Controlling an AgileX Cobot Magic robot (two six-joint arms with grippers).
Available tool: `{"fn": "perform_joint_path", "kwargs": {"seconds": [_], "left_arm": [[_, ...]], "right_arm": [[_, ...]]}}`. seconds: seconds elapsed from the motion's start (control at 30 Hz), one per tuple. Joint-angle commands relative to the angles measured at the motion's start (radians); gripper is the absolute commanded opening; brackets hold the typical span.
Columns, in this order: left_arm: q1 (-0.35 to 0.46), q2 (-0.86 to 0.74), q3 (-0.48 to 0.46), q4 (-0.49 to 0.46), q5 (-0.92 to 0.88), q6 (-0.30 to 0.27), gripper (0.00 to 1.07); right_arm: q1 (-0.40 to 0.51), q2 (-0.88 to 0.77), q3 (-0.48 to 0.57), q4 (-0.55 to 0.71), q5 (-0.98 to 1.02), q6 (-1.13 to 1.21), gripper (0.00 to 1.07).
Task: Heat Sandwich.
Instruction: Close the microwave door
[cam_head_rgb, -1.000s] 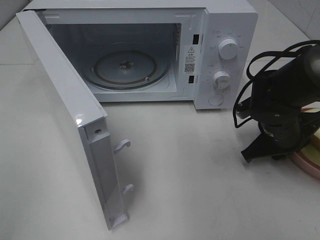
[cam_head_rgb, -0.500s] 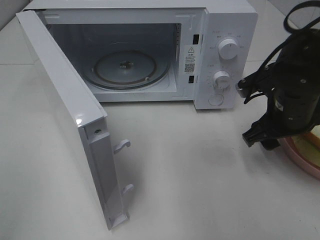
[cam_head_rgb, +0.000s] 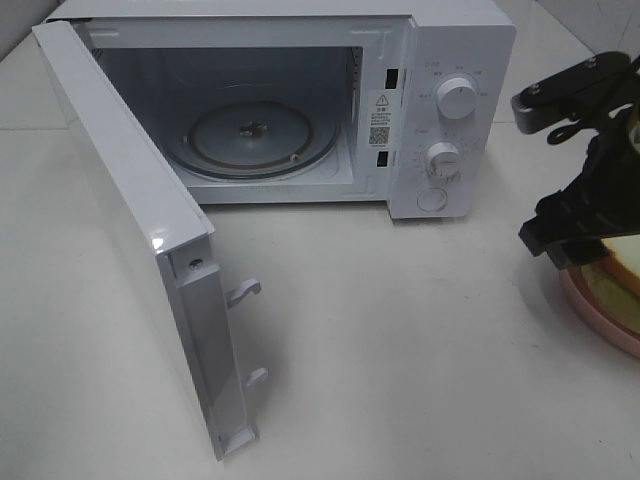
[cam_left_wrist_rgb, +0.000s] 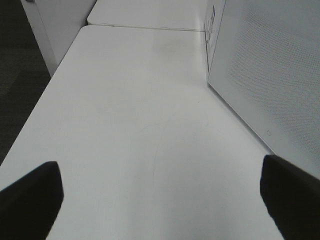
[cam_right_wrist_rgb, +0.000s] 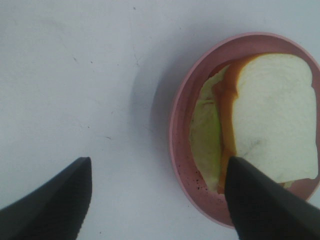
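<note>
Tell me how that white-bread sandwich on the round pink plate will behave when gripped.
The white-bread sandwich looks thick and soft, so it would probably squash under firm jaws. Its green leafy filling sticks out sideways and may slip free. The round pink plate seems shallow, offering little restraint.

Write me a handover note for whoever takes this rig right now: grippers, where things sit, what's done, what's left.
Left gripper: open, empty, over bare table beside the microwave's open door.
Right gripper: open, empty, above the pink plate, one finger over the sandwich's edge.
Sandwich: lying on the pink plate, right of the microwave, not gripped.
Done: microwave door swung wide open; glass turntable bare.
Left: grasp sandwich, place on turntable, close door, start heating.
</note>
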Motion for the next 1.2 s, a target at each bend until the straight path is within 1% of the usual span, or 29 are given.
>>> {"fn": "perform_joint_path", "kwargs": {"seconds": [0.03,0.37,0.57,0.83,0.9,1.03,1.13,1.2], "left_arm": [[0.000,-0.024,0.005,-0.003,-0.003,0.001,0.99],[0.000,-0.024,0.005,-0.003,-0.003,0.001,0.99],[0.000,-0.024,0.005,-0.003,-0.003,0.001,0.99],[0.000,-0.024,0.005,-0.003,-0.003,0.001,0.99],[0.000,-0.024,0.005,-0.003,-0.003,0.001,0.99],[0.000,-0.024,0.005,-0.003,-0.003,0.001,0.99],[0.000,-0.024,0.005,-0.003,-0.003,0.001,0.99],[0.000,-0.024,0.005,-0.003,-0.003,0.001,0.99]], "right_arm": [[-0.001,-0.074,-0.002,0.031,0.020,-0.038,0.73],[-0.001,-0.233,-0.002,0.057,0.095,-0.044,0.73],[-0.001,-0.337,-0.001,0.098,0.138,-0.063,0.73],[-0.001,-0.433,-0.001,0.102,0.190,-0.066,0.73],[-0.001,-0.492,0.001,0.104,0.200,-0.089,0.73],[-0.001,-0.554,0.032,0.104,0.197,-0.118,0.73],[-0.001,-0.650,0.104,0.105,0.190,-0.122,0.73],[-0.001,-0.677,0.122,0.106,0.188,-0.122,0.73]]}}
